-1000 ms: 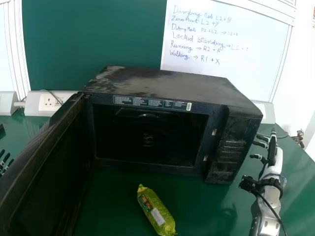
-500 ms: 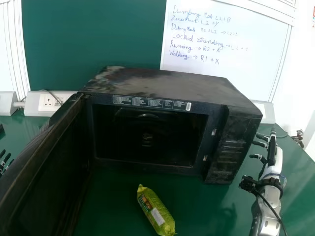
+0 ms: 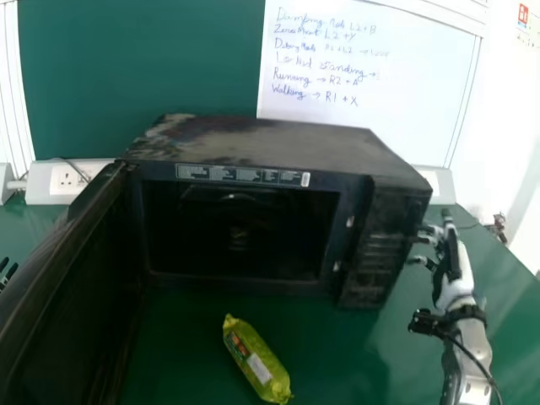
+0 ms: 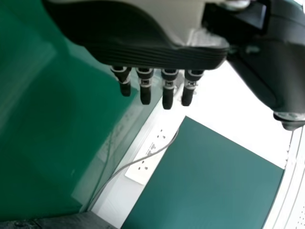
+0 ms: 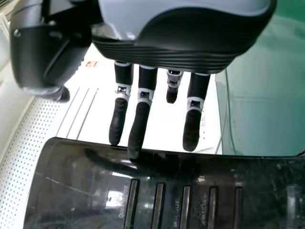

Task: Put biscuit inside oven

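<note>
The black oven [image 3: 236, 228] stands with its door [image 3: 67, 295] swung out on the left. A yellow-green biscuit packet [image 3: 257, 360] lies on the table in front of the cavity. My right hand [image 3: 454, 257] is beside the oven's right side, fingers extended and holding nothing. In the right wrist view my right hand [image 5: 186, 36] has its fingers over the edge of the oven [image 5: 90, 181]. My left hand [image 3: 7, 272] shows at the far left, beyond the door. In the left wrist view my left hand [image 4: 143, 52] has straight fingers and holds nothing.
The green table [image 3: 380, 363] carries the oven. Behind it are a green board [image 3: 139, 76], a whiteboard [image 3: 371, 93] with writing, and a white socket strip [image 3: 72, 181]. A cable [image 4: 138, 160] runs by the sockets in the left wrist view.
The whole head view has shifted, so the oven and packet stand slightly farther left. My right hand and forearm have changed their angle beside the oven. The packet remains on the table.
</note>
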`<action>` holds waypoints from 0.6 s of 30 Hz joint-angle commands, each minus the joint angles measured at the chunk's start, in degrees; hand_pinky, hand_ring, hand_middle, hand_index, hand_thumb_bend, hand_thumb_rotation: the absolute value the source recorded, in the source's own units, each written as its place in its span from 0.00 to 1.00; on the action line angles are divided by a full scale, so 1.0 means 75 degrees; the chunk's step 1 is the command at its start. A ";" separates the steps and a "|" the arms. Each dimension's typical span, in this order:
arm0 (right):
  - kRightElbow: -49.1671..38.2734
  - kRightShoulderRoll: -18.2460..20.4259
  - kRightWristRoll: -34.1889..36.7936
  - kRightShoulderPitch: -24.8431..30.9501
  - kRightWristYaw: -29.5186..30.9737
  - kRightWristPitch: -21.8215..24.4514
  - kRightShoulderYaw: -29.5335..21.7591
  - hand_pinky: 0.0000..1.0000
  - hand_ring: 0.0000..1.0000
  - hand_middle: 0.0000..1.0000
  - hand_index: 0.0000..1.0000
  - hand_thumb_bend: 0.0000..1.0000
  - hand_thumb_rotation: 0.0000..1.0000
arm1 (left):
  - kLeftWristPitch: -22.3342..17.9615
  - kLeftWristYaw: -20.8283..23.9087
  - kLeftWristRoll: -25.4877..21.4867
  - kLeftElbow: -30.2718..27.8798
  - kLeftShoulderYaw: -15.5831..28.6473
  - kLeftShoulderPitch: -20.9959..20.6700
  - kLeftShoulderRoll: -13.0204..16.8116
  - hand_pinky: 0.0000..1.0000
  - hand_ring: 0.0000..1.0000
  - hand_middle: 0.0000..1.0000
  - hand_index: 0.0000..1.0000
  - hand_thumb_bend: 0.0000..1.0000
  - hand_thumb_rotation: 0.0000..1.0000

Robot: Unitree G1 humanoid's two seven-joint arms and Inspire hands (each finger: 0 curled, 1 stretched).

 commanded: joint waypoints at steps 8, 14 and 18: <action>0.0108 -0.0825 0.0183 0.0169 0.1656 -0.0448 0.0402 0.28 0.32 0.40 0.48 0.74 0.49 | -0.0012 -0.0029 0.0001 -0.0056 0.0041 -0.0022 0.0015 0.70 0.75 0.79 0.78 0.72 0.11; 0.0237 -0.1441 0.0051 0.0312 0.2411 -0.0881 0.0667 0.24 0.28 0.38 0.46 0.72 0.49 | -0.0180 -0.0166 0.0156 0.0014 -0.0004 -0.0002 0.0041 0.72 0.75 0.78 0.76 0.72 0.13; 0.0055 -0.1630 0.0229 0.0365 0.2728 -0.0718 0.0674 0.24 0.29 0.39 0.47 0.73 0.48 | -0.0129 -0.0126 0.0088 0.0044 0.0043 -0.0039 0.0019 0.71 0.75 0.78 0.76 0.73 0.12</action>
